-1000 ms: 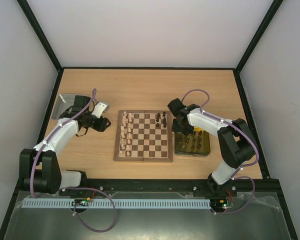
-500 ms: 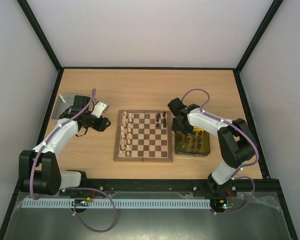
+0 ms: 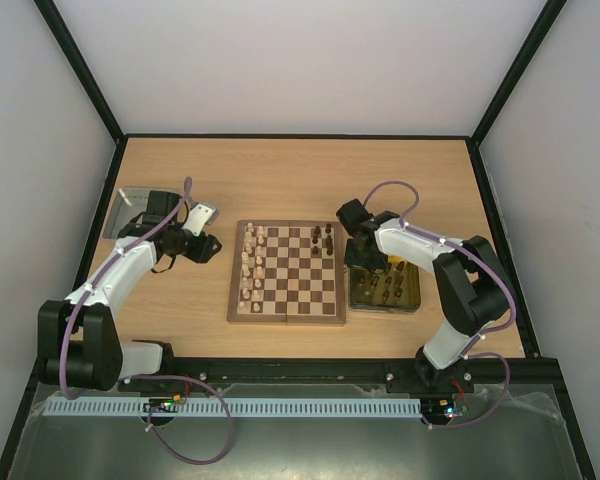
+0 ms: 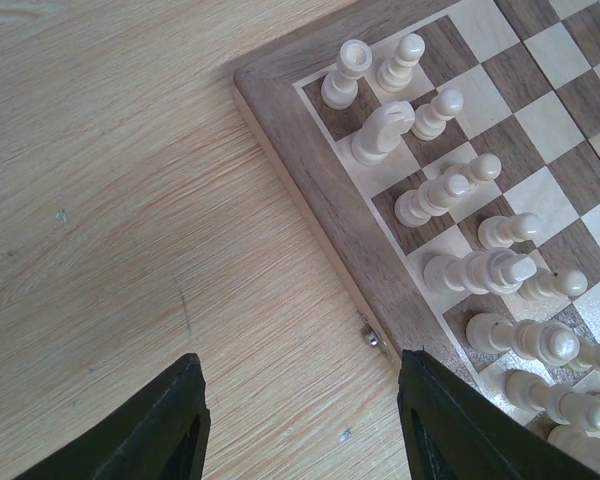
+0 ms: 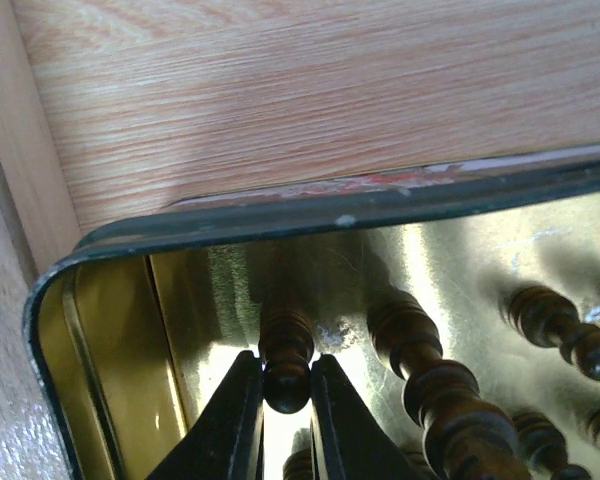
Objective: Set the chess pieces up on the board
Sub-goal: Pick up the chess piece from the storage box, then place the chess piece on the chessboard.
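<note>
The board point(image 3: 286, 318) lies mid-table. Cream chess pieces point(image 3: 250, 265) stand in its two left columns, and a few dark ones point(image 3: 321, 238) at its far right. My left gripper point(image 3: 212, 247) hovers open over bare table just off the board's left frame point(image 4: 320, 190), with nothing between its fingers point(image 4: 180, 420); the cream pieces point(image 4: 380, 135) show to its right. My right gripper point(image 5: 287, 385) reaches into the yellow tray point(image 5: 280, 215) and is shut on the round head of a dark chess piece point(image 5: 286, 345), with both fingers touching it.
The yellow tray point(image 3: 410, 300) to the right of the board holds several more dark pieces, one point(image 5: 420, 350) close beside the gripped one. A silver metal tray point(image 3: 128, 205) lies at the far left behind the left arm.
My right gripper's fingers have drawn together onto the dark piece's head. Neither arm has visibly shifted, and the left gripper stays open.
</note>
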`<state>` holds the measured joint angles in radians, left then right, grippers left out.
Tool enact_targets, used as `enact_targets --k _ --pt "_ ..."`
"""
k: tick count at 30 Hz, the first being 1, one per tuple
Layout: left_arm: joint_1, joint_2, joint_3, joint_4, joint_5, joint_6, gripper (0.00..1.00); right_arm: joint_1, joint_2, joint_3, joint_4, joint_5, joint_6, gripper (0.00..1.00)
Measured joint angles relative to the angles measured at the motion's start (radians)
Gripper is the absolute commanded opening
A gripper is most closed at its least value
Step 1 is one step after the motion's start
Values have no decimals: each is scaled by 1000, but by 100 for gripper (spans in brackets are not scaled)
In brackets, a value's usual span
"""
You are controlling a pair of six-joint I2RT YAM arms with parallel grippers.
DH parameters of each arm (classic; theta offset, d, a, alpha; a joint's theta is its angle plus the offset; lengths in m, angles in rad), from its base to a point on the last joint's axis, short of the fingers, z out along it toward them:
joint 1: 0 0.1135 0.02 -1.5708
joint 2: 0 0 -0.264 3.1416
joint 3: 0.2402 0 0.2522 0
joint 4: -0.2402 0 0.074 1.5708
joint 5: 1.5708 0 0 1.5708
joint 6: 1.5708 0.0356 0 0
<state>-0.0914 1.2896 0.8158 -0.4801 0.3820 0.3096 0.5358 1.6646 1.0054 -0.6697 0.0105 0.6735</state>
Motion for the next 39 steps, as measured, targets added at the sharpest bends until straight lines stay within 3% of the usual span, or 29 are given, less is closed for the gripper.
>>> enact_targets --k 20,28,39 --pt "0 -34 -3 -3 19 14 53 -8 -35 95 -83 77 -9 2" --pt "0 -60 -4 -11 60 41 47 -5 -72 187 -141 87 -23 2" --pt "0 -196 -5 -82 249 146 69 124 -38 278 -163 45 -38 2"
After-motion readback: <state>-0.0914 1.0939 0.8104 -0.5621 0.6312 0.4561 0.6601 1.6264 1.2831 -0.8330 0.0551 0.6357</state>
